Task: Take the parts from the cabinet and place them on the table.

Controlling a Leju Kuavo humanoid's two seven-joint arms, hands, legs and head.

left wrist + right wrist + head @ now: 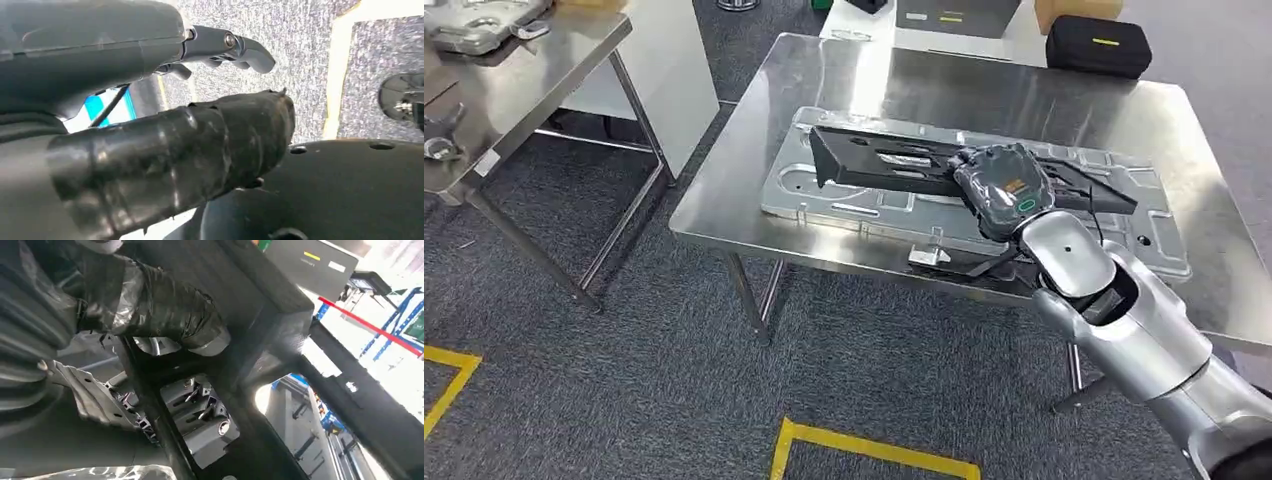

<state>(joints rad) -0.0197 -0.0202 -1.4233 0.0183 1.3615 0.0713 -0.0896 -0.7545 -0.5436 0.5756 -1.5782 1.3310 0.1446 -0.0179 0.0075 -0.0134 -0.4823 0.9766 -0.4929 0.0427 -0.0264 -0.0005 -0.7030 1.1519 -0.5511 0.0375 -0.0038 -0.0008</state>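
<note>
Right hand (1002, 190) grips the black part (884, 160) above the table (1024, 95); no legible writing

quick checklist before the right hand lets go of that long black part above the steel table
1. Right hand grips the long black plastic frame part: ok.
2. Part is held over the flat silver stamped metal panel, not past its edges: ok.
3. Part fully resting on the panel, not tilted: no, the hand holds it above the panel.
4. Panel sits wholly on the stainless steel table: ok.
5. Black zipped case at the far edge is apart from the part: ok.
6. Left hand holds nothing, fingers apart: ok.
</note>
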